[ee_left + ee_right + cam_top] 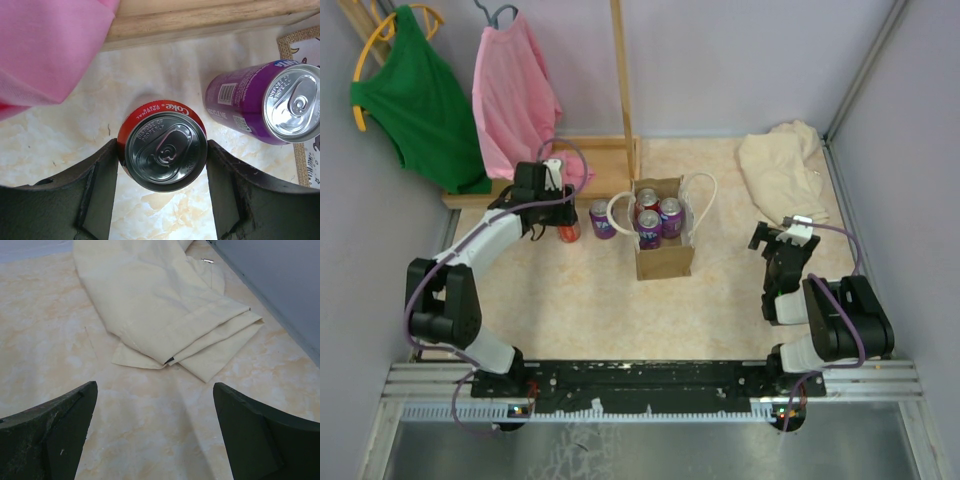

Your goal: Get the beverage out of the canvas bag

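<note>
The tan canvas bag (664, 258) stands upright mid-table with white rope handles. Three cans (658, 215) stand inside it, red and purple. A purple can (601, 219) stands on the table left of the bag and also shows in the left wrist view (250, 102). A red Coke can (569, 232) stands further left. My left gripper (558, 222) has its fingers against both sides of this red can (166, 150), which rests upright on the table. My right gripper (782, 238) is open and empty, low over bare table (155, 440) at the right.
A cream cloth heap (783, 170) lies at the back right, just ahead of the right gripper (160, 305). A wooden rack base (590, 165) with a pink garment (515, 95) and a green garment (418, 95) stands behind the left gripper. Walls close both sides.
</note>
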Motion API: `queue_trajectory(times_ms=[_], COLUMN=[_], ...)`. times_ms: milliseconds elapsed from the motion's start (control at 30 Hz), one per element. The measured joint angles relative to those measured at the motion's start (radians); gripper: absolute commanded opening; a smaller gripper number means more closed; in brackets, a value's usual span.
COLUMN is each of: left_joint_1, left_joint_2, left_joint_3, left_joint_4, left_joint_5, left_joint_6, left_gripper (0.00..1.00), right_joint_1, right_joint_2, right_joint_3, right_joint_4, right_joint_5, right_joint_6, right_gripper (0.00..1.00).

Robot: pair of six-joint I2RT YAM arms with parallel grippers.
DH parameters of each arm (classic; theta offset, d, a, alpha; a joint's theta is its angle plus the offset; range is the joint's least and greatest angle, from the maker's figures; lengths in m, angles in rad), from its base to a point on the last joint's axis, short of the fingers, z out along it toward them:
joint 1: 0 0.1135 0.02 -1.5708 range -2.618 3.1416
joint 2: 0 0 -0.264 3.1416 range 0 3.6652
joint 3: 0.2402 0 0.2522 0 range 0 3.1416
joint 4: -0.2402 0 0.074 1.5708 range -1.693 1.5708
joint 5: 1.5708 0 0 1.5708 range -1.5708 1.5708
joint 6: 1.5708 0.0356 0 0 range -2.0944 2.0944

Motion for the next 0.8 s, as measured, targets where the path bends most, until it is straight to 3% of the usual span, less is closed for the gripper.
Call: queue_trajectory(times_ms=[67, 267, 300, 400, 433, 800], left_joint_1=[0.001, 0.001, 0.001, 0.001, 0.001, 0.001], left_joint_2=[0.001, 0.0, -0.001, -0.003, -0.004, -0.04], left_joint_3=[0.0, -0.004, -0.004, -0.004, -0.005, -0.004], left_joint_4=[0.0, 0.001, 0.0, -0.002, -0.005, -0.004], left_joint_5=[0.001, -0.003, -0.003, -0.004, -0.006, -0.016], left_joint_6=[-0.008, -0.024, -0.026, -0.029, -0.033, -0.04], left_gripper=[0.46, 0.62, 0.67, 0.96, 0.99, 1.0], right_joint_1=[0.0, 0.0, 0.0, 0.0, 0.0, 0.0], right_joint_2=[0.0, 0.0, 0.0, 0.0, 0.0, 0.001], right_joint_3=[0.0, 0.0, 0.0, 0.0, 0.0, 0.0], right_joint_4=[0.0, 0.0, 0.0, 0.0, 0.0, 0.0], right_joint_5=[0.0, 0.0, 0.0, 0.0, 0.0, 0.0], right_joint_6=[0.0, 0.0, 0.0, 0.0, 0.0, 0.0], right_gripper=[0.99, 0.99, 0.99, 0.99, 0.99, 0.99])
